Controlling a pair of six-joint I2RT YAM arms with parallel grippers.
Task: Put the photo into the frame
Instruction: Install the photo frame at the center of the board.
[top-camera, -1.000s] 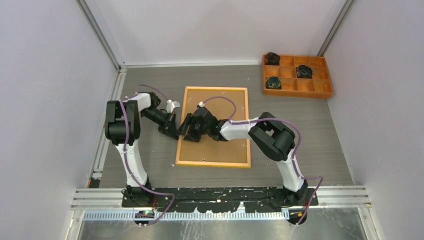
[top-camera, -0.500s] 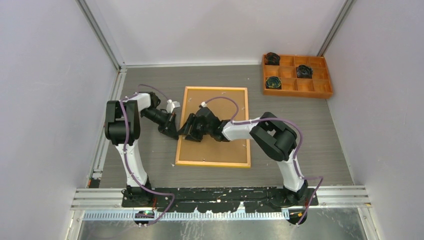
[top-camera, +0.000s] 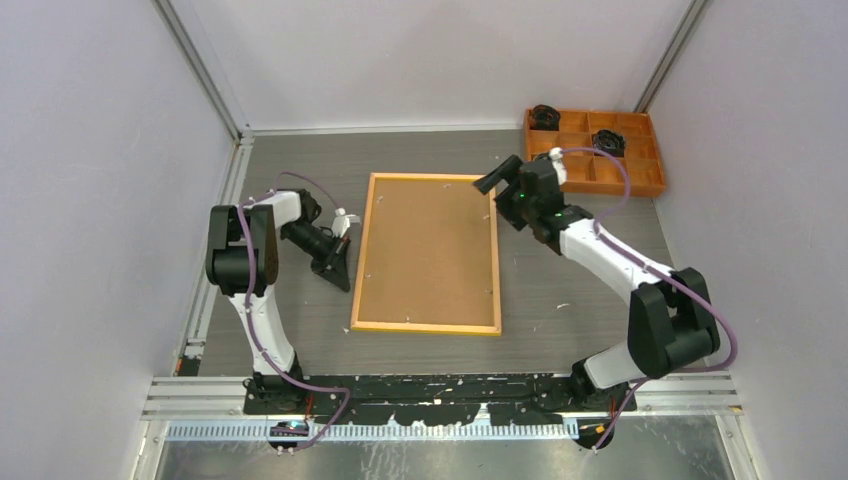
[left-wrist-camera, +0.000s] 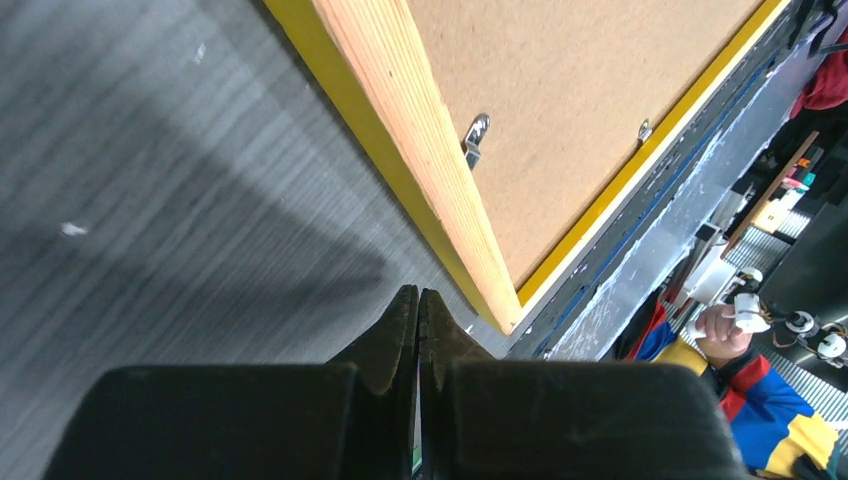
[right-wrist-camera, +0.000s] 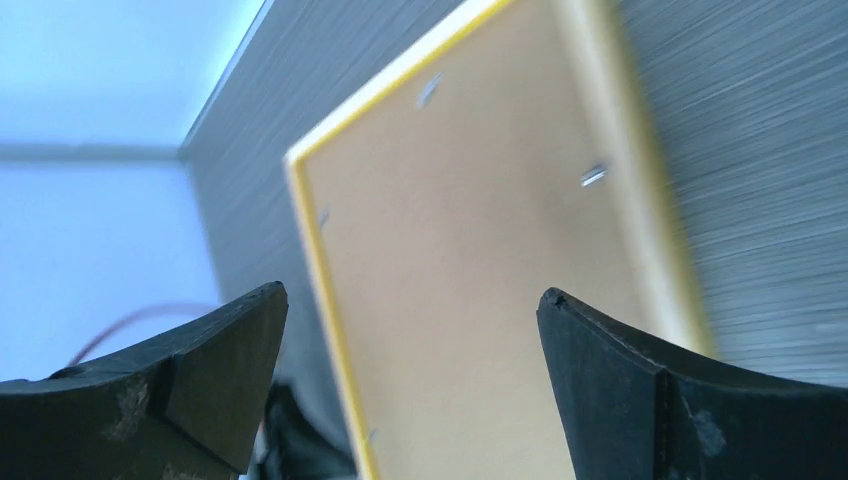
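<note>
While the frame (top-camera: 427, 326) lies face down on the table (top-camera: 600, 290), backing board (top-camera: 430, 250) in, the photo out of view, any loose clip (left-wrist-camera: 476, 135) could free the board. The closed left tool (left-wrist-camera: 418, 310) just beside it might nudge it; the right tool (right-wrist-camera: 412, 300) hangs empty, jaws spread.

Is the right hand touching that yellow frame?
Apart. The right wrist view shows the open right hand hanging clear above the frame, which lies well below it.
</note>
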